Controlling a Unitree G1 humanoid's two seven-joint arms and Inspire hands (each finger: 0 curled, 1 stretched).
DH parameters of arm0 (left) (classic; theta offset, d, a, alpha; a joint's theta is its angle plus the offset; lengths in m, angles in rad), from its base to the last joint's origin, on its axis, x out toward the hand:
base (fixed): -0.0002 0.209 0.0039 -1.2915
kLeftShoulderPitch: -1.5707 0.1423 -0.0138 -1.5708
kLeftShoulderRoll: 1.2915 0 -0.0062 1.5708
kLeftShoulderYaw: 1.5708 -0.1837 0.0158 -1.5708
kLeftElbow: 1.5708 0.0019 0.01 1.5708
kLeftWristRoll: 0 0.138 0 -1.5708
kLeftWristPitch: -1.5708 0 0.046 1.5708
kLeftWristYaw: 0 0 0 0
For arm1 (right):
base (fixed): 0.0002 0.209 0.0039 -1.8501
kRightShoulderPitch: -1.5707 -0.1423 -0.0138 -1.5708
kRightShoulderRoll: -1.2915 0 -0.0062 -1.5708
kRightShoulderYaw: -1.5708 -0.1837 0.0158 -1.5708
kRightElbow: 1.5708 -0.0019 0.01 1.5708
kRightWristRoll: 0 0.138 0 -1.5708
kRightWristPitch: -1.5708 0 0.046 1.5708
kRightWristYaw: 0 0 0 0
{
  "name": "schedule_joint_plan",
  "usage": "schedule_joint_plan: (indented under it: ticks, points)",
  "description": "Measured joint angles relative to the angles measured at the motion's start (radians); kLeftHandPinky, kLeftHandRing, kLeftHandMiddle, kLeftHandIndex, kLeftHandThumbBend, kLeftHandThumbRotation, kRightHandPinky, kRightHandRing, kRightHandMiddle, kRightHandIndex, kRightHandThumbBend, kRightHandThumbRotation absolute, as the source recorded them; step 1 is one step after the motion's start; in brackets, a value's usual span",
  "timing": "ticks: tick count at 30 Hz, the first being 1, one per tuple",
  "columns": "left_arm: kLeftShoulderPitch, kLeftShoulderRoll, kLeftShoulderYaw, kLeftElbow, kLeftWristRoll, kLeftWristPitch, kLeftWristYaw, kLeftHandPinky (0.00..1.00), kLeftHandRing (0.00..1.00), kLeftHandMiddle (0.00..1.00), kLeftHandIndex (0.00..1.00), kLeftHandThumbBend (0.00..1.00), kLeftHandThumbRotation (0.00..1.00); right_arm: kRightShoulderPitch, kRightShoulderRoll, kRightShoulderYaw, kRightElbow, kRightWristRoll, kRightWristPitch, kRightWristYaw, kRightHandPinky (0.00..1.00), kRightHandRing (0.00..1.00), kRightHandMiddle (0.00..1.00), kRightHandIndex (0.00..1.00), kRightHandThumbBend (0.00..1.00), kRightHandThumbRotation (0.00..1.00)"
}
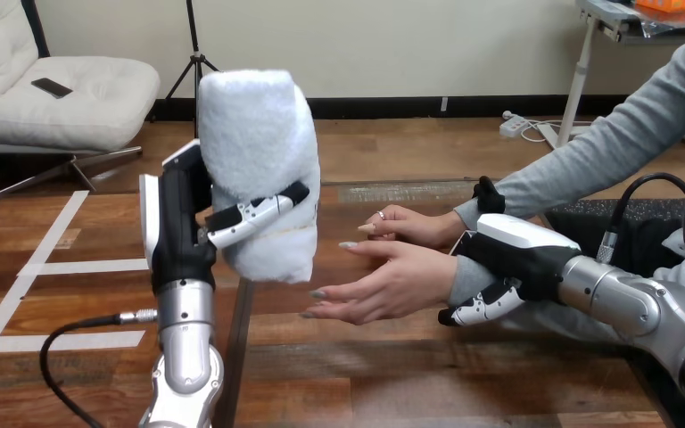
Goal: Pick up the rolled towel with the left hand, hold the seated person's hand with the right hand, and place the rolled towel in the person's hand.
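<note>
We see our left hand (pixel 178 223), left of centre, raised upright with its fingers wrapped round the rolled towel (pixel 259 152). A small gap separates the towel's lower right edge from the person's hand (pixel 383 285), open at centre. Our right hand (pixel 517 259), at right, clasps the person's wrist (pixel 464 278).

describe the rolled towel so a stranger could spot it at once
Start at the wooden table, then go to the robot's left hand raised at the view's left. The rolled towel stands upright in its curled fingers, the one white fluffy thing.
</note>
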Motion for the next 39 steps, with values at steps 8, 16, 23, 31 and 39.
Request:
schedule_joint_plan:
  ticks: [8,16,23,31,39]
  points:
    - [-0.009,0.0,-0.005,0.0,-0.001,-0.007,0.0,0.31,0.34,0.39,0.41,0.55,0.0,0.0,0.0,-0.007,0.0,0.002,-0.006,0.0,0.14,0.18,0.23,0.24,0.5,0.19]
    - [-0.01,0.0,-0.007,0.001,-0.002,-0.015,0.0,0.31,0.34,0.39,0.41,0.54,0.0,0.0,0.0,-0.019,-0.001,0.009,-0.008,0.006,0.15,0.19,0.24,0.24,0.5,0.2]
    - [-0.01,-0.001,-0.009,0.004,-0.004,-0.017,-0.002,0.31,0.34,0.39,0.4,0.56,0.0,0.0,0.0,-0.026,-0.005,0.014,-0.008,0.013,0.16,0.2,0.25,0.25,0.5,0.22]
    - [-0.01,-0.001,-0.014,0.012,-0.003,-0.017,-0.001,0.31,0.34,0.39,0.41,0.56,0.0,0.0,0.001,-0.027,-0.008,0.016,-0.008,0.023,0.16,0.2,0.25,0.25,0.5,0.25]
    - [-0.01,-0.001,-0.03,0.022,0.001,-0.017,0.007,0.31,0.34,0.39,0.41,0.55,0.0,-0.001,0.005,-0.027,-0.009,0.016,-0.006,0.026,0.17,0.2,0.25,0.25,0.5,0.29]
